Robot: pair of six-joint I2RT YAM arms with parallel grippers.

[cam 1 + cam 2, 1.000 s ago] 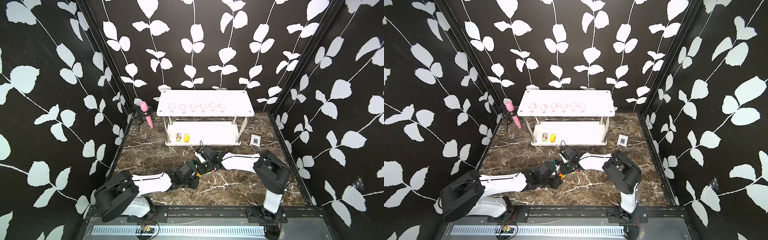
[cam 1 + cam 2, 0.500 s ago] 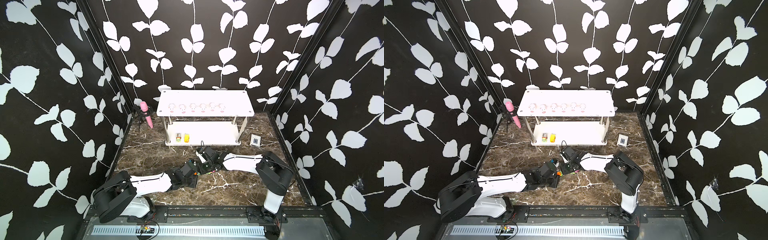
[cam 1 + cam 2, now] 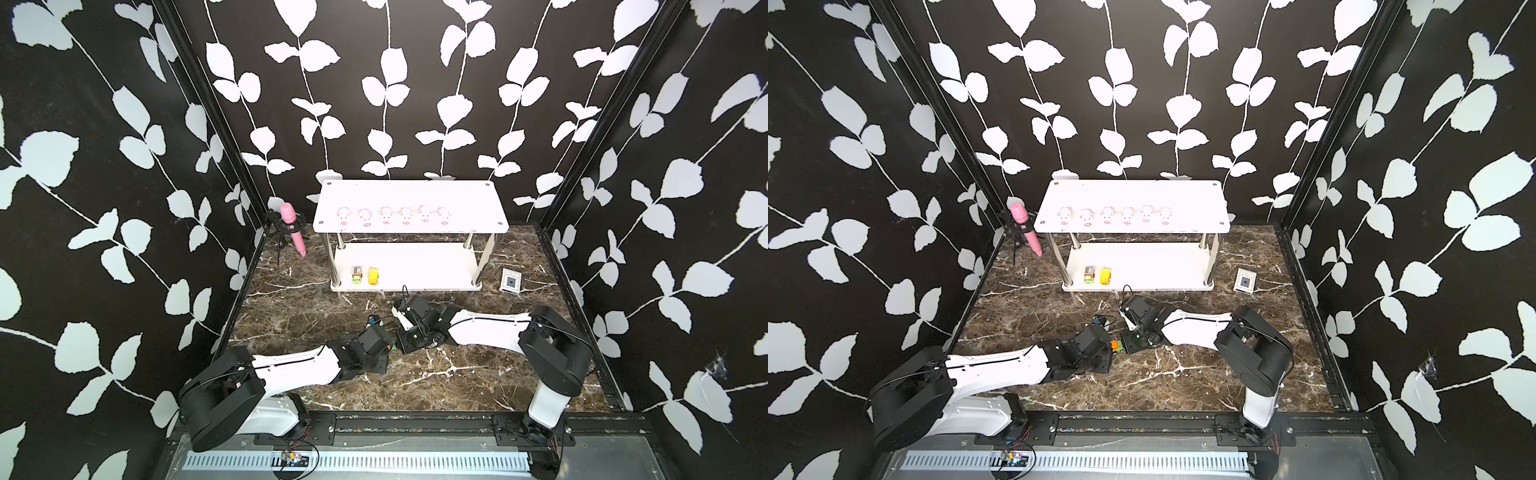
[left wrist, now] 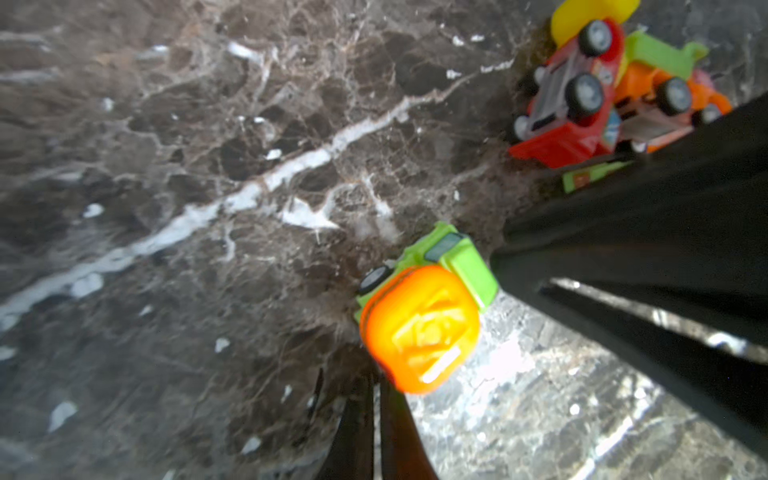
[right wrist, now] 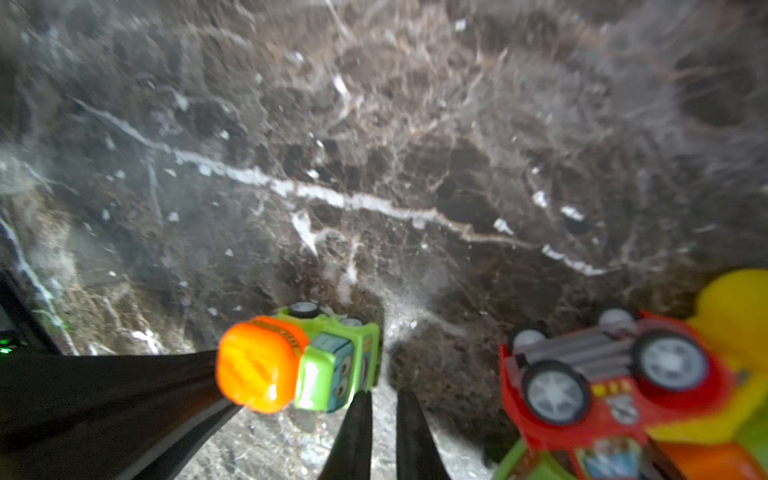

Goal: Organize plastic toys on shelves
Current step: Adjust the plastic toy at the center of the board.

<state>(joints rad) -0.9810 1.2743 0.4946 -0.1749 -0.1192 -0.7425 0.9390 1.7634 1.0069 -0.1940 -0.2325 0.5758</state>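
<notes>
Left gripper [image 4: 376, 380] jaws are pressed together, just by the green truck [image 4: 428, 299] — right gripper [image 5: 384, 395] jaws nearly touch, pinching nothing.

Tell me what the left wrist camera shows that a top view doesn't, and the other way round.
Only the left wrist view shows the heap of toy cars, with a red one wheels-up. Only a top view shows the shelves, six pigs on the upper board, two vehicles on the lower, the pink microphone and the card box. Both show the green-and-orange truck on the marble floor.
</notes>
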